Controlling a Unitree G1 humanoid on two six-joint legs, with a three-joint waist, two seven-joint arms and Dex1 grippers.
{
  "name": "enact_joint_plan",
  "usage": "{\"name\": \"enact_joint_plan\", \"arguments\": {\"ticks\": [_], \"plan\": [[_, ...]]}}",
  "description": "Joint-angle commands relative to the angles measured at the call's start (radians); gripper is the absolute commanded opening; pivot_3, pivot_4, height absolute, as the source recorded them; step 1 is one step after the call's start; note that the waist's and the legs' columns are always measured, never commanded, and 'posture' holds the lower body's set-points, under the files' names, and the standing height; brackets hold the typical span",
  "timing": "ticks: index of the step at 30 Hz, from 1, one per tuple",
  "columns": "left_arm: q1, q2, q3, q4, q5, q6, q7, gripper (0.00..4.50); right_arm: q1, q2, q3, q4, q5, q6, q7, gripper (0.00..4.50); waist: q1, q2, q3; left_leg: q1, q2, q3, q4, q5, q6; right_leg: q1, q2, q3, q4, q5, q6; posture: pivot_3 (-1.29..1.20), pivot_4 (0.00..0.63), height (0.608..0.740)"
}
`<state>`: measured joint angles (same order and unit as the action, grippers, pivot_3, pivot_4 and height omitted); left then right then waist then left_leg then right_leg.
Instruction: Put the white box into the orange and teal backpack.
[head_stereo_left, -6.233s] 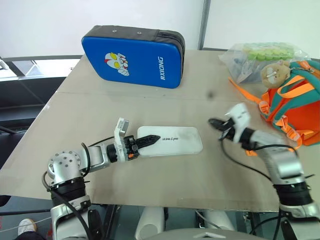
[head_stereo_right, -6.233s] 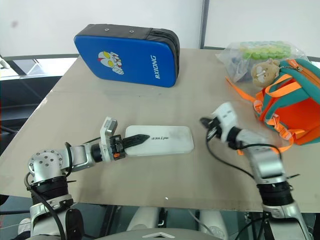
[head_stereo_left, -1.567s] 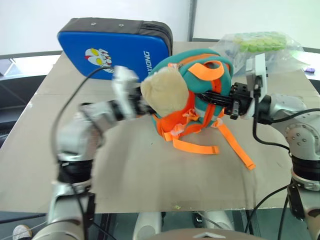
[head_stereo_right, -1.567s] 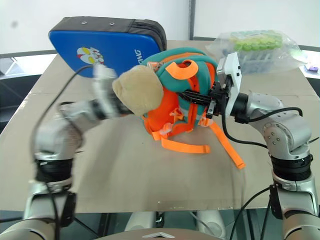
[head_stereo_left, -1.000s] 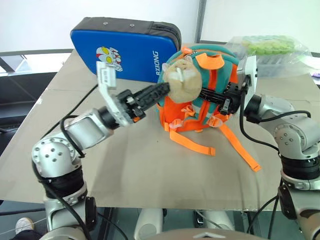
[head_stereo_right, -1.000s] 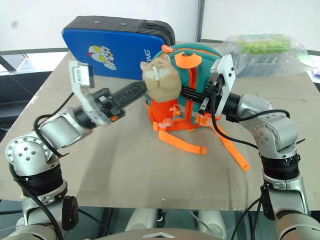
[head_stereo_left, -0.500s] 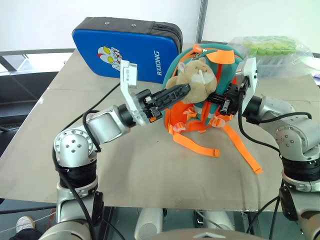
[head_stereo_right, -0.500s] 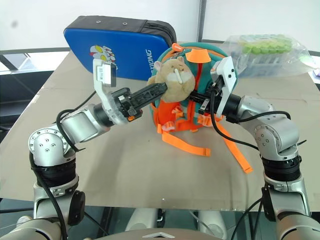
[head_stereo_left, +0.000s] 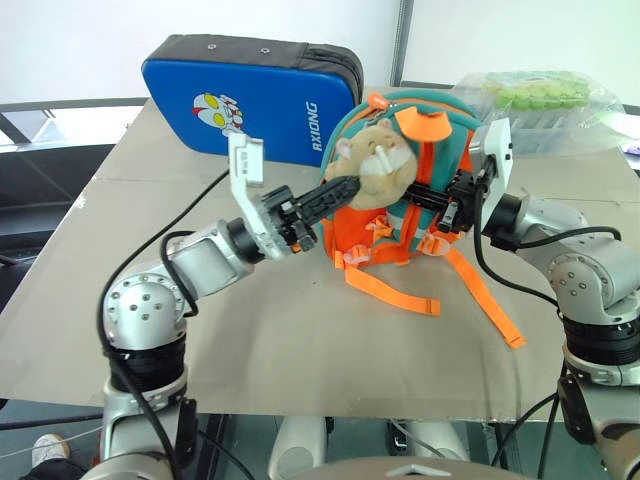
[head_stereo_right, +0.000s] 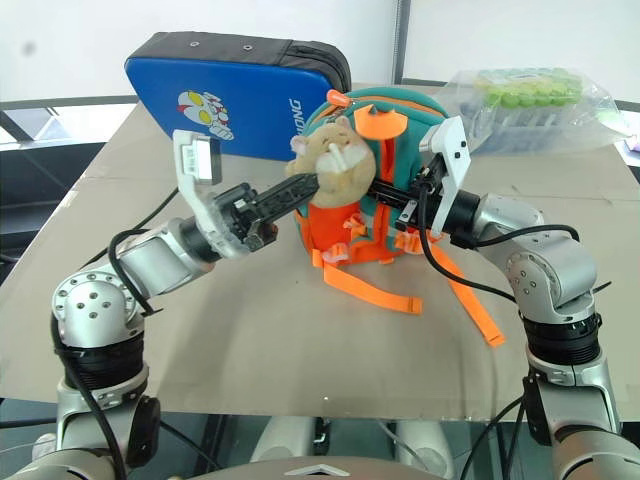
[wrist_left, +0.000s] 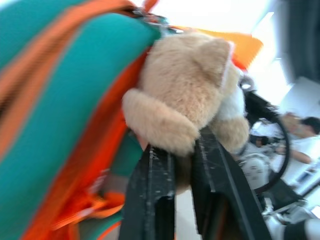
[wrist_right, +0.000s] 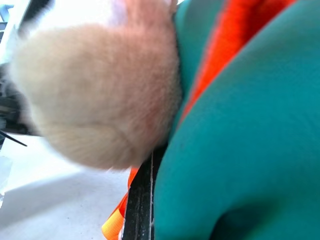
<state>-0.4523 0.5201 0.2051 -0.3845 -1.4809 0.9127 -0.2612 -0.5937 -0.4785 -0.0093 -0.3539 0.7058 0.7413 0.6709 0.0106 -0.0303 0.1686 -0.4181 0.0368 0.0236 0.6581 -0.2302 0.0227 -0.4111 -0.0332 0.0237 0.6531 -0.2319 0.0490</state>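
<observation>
Since a second ago, left claw (head_stereo_left: 345, 187) has narrowed onto the plush toy (head_stereo_left: 374, 170); right claw (head_stereo_left: 432, 194) pinches the backpack (head_stereo_left: 440, 150) upright.

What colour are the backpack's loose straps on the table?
Orange straps, clearest in the left eye view.

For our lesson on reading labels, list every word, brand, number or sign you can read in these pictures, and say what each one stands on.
"RXIONG": white letters running sideways on the front of the blue case, beside a cartoon figure.
Small label on the white plate above the left gripper: too small to read.
Backpack and plush toy: no lettering seen.
</observation>
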Motion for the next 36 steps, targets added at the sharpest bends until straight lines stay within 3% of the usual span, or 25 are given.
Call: {"name": "enact_joint_plan", "arguments": {"ticks": [1, 3, 5, 9, 12, 15, 20, 25, 31, 36], "plan": [[-0.008, 0.011, 0.023, -0.021, 0.024, -0.033, -0.001, 2.31, -0.012, -0.008, -0.023, -0.027, 0.001, -0.024, 0.006, 0.0, 0.002, 0.0, 0.0, 0.0, 0.0, 0.0, 0.0, 0.0, 0.0, 0.0, 0.0, 0.0, 0.0, 0.0, 0.0, 0.0, 0.15, 0.74], [-0.01, 0.013, 0.014, -0.013, 0.051, -0.038, -0.011, 2.98, -0.013, -0.01, -0.022, -0.021, -0.003, -0.029, 0.008, 0.0, 0.002, 0.0, 0.0, 0.0, 0.0, 0.0, 0.0, 0.0, 0.0, 0.0, 0.0, 0.0, 0.0, 0.0, 0.0, 0.0, 0.15, 0.74], [-0.013, 0.01, 0.011, -0.008, 0.063, -0.04, -0.016, 3.92, -0.014, -0.01, -0.022, -0.018, -0.006, -0.031, 0.009, 0.0, 0.002, 0.0, 0.0, 0.0, 0.0, 0.0, 0.0, 0.0, 0.0, 0.0, 0.0, 0.0, -0.001, 0.0, 0.0, 0.0, 0.15, 0.74], [-0.021, 0.009, -0.005, -0.005, 0.067, -0.027, -0.056, 3.92, -0.015, -0.007, -0.024, -0.015, -0.01, -0.034, 0.01, 0.0, 0.002, 0.0, 0.0, 0.0, 0.0, 0.0, 0.0, 0.0, 0.0, 0.0, 0.0, 0.0, -0.001, 0.0, 0.0, 0.0, 0.15, 0.74], [-0.03, 0.006, -0.023, -0.007, 0.067, -0.02, -0.078, 3.16, -0.016, -0.005, -0.024, -0.018, -0.01, -0.031, 0.008, 0.0, 0.002, 0.0, 0.0, 0.0, 0.0, 0.0, 0.0, 0.0, 0.0, 0.0, 0.0, 0.0, -0.001, 0.0, 0.0, 0.0, 0.15, 0.74], [-0.031, 0.003, -0.034, -0.012, 0.063, -0.015, -0.095, 1.61, -0.018, -0.004, -0.025, -0.026, -0.007, -0.024, 0.002, 0.0, 0.001, 0.0, 0.0, 0.0, 0.0, 0.0, 0.0, 0.0, 0.0, 0.0, 0.0, 0.0, -0.001, 0.0, 0.0, 0.0, 0.15, 0.74], [-0.015, 0.008, -0.02, -0.01, 0.062, -0.014, -0.107, 0.04, -0.035, -0.002, -0.029, -0.036, -0.005, -0.007, -0.028, 0.0, 0.0, 0.0, 0.0, 0.0, 0.0, 0.0, 0.0, 0.0, 0.0, 0.0, 0.0, 0.0, -0.001, 0.0, 0.0, 0.0, 0.15, 0.74], [0.026, 0.036, 0.005, 0.0, 0.069, -0.008, -0.135, 0.04, -0.068, 0.018, -0.054, -0.012, -0.02, -0.014, -0.095, 0.0, -0.003, 0.0, 0.0, 0.0, 0.0, 0.0, 0.0, 0.0, 0.0, 0.0, 0.0, 0.0, -0.001, 0.0, 0.0, 0.0, 0.15, 0.74], [0.22, 0.128, 0.136, 0.154, 0.209, -0.073, -0.241, 0.04, -0.13, 0.042, -0.189, 0.142, -0.084, -0.074, -0.273, 0.0, -0.023, 0.0, 0.0, 0.001, 0.0, 0.002, -0.003, 0.0, 0.0, -0.001, 0.0, 0.002, 0.0, 0.0, -0.001, 0.0, 0.15, 0.74], [0.281, 0.09, 0.228, 0.304, 0.217, -0.107, -0.213, 0.04, -0.154, 0.037, -0.269, 0.252, -0.096, -0.127, -0.34, 0.0, -0.016, 0.0, 0.0, 0.001, 0.001, 0.002, -0.004, 0.0, 0.0, -0.001, -0.001, 0.001, -0.002, -0.002, -0.003, 0.0, 0.15, 0.74]]}}
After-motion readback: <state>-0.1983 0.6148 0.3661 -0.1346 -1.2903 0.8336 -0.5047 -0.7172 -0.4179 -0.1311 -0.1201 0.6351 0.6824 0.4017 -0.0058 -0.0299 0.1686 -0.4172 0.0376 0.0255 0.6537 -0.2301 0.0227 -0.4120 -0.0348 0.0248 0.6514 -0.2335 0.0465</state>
